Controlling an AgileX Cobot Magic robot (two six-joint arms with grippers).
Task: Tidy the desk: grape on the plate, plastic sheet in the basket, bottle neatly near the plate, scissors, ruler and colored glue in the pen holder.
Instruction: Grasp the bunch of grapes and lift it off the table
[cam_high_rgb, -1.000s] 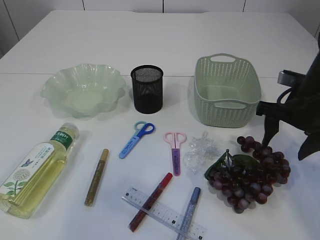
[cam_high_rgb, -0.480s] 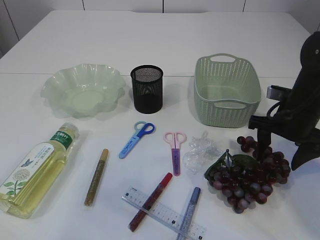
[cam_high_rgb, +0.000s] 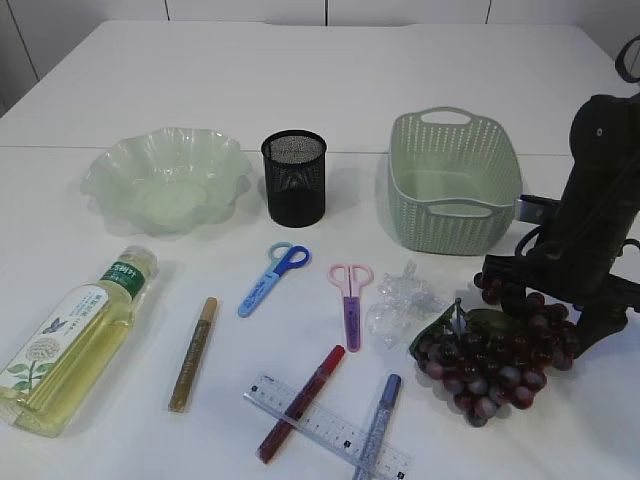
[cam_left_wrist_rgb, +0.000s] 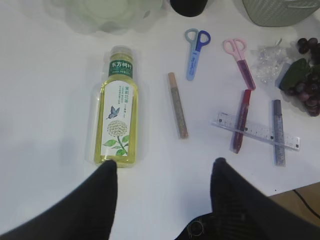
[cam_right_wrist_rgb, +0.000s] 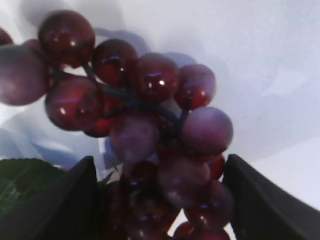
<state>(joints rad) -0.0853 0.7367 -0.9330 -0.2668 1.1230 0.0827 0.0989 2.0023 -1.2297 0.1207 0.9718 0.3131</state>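
Observation:
The dark red grape bunch (cam_high_rgb: 480, 370) lies at the table's right front. My right gripper (cam_high_rgb: 545, 305) is low over its far end, open, with one jaw on each side of the grapes (cam_right_wrist_rgb: 150, 75). The right wrist view shows that gripper (cam_right_wrist_rgb: 157, 165) straddling the cluster without pinching it. My left gripper (cam_left_wrist_rgb: 165, 164) hangs open and empty above the table, in front of the base of the yellow bottle (cam_left_wrist_rgb: 119, 120). The bottle (cam_high_rgb: 70, 345) lies on its side at the left front. The crumpled plastic sheet (cam_high_rgb: 400, 300) rests left of the grapes.
The green wavy plate (cam_high_rgb: 110, 165), black mesh pen holder (cam_high_rgb: 294, 180) and green basket (cam_high_rgb: 455, 215) stand in a row at the back. Blue scissors (cam_high_rgb: 272, 280), pink scissors (cam_high_rgb: 350, 300), a gold glue stick (cam_high_rgb: 192, 355), red glue (cam_high_rgb: 300, 402), blue glue (cam_high_rgb: 378, 425) and the ruler (cam_high_rgb: 325, 425) lie in front.
My right arm has swung in from the right edge and come down over the grape bunch, staying open. Nothing on the table has moved.

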